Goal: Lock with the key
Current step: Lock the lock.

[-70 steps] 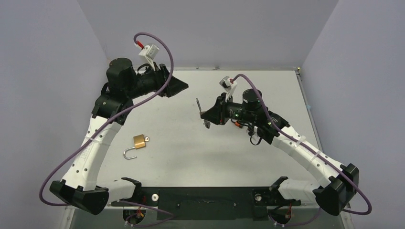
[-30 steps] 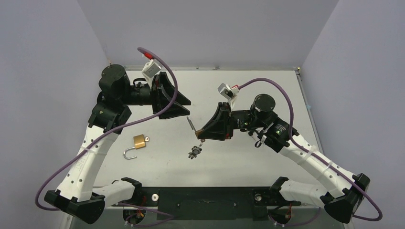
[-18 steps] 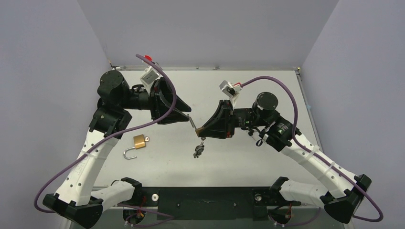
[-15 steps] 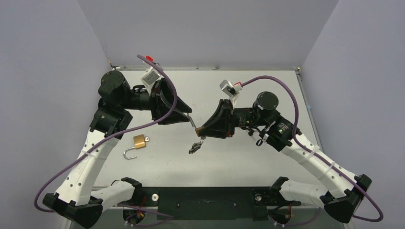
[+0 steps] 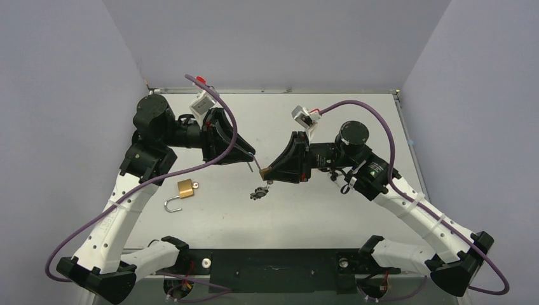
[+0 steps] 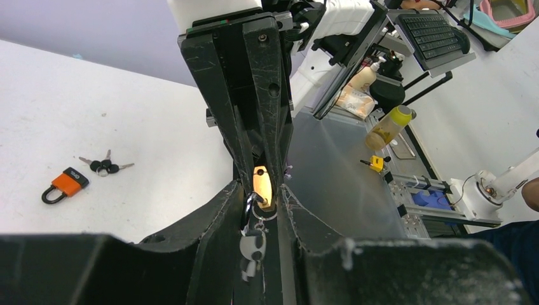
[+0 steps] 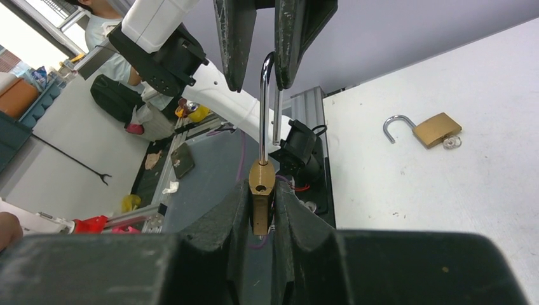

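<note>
My right gripper (image 5: 267, 171) is shut on the body of a brass padlock (image 7: 261, 184) and holds it above the table. Its open steel shackle (image 7: 263, 108) points at my left gripper (image 5: 252, 155). The left fingers (image 7: 236, 38) straddle the shackle's bend with a narrow gap on one side, and the shackle lies against one finger. A bunch of keys (image 5: 259, 192) dangles on a ring under the held padlock. The keys also show in the left wrist view (image 6: 253, 244). I cannot see whether a key sits in the keyhole.
A second brass padlock (image 5: 185, 188) lies on the table at the left with its shackle open and a small key beside it. It also shows in the right wrist view (image 7: 435, 129). An orange padlock (image 6: 67, 182) with keys lies on a white surface in the left wrist view.
My left gripper has moved back toward my base and its fingers now sit around the shackle tip. My right gripper has raised the padlock and still moves slowly. The keys swing.
</note>
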You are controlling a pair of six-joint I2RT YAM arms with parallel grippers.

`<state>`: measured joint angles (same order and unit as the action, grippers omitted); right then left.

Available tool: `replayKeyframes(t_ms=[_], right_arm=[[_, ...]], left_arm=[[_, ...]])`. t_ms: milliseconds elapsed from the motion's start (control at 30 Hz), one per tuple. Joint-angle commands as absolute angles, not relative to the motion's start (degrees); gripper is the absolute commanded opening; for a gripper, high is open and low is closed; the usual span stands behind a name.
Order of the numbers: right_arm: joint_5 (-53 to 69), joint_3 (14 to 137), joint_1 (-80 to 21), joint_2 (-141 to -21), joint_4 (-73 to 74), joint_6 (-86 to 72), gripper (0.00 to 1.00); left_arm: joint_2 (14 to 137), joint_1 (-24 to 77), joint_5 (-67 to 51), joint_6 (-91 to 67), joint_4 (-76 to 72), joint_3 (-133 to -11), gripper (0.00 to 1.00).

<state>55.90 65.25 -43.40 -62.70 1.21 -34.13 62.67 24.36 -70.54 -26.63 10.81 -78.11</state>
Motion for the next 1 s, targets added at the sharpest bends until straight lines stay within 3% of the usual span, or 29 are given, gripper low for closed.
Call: replayKeyframes(t_ms=[0,967], right_arm=[[54.94,67.67,-42.43,-62.13,-0.80,-32.80,0.00],[50.77,74.39,-41.68,-62.00,18.45,-18.51,0.00]], left_arm=[[62.43,24.87,-70.23,-23.41,13.88,-79.26,0.23],[64.04,27.46,-63.19,-14.82,28.64,-82.95,0.13]])
